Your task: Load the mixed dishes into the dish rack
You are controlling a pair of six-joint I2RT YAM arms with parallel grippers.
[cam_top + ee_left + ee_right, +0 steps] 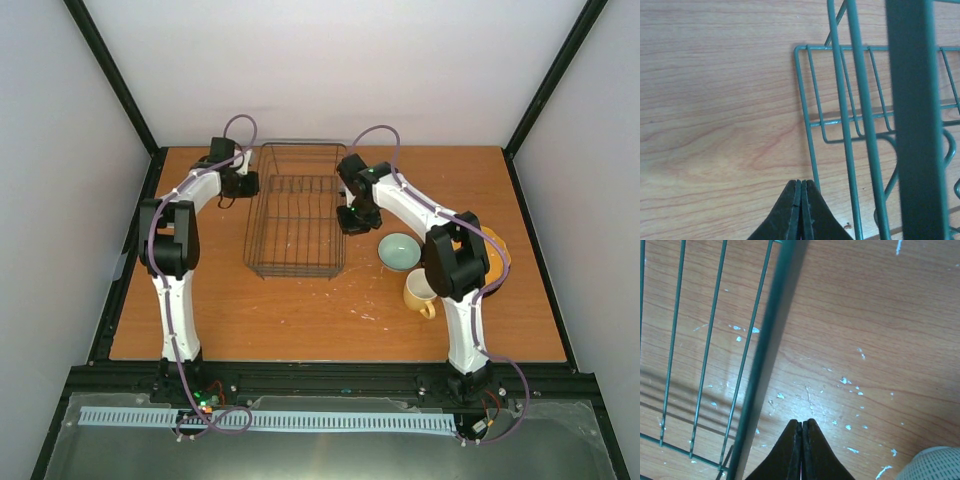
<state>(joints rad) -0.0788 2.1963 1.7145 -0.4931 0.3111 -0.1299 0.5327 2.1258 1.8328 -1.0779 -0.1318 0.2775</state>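
Top external: the dark-wire rectangular dish rack (296,268) holds no dishes; left hand (243,184) and right hand (355,220) flank it, both clenched on nothing; the small pale blue-green bowl (399,250) sits right of the rack; loading looks unstarted; next, the right hand must open over the bowl.

Bowl (399,250) and mug (420,291) lie right of the dish rack (296,272)
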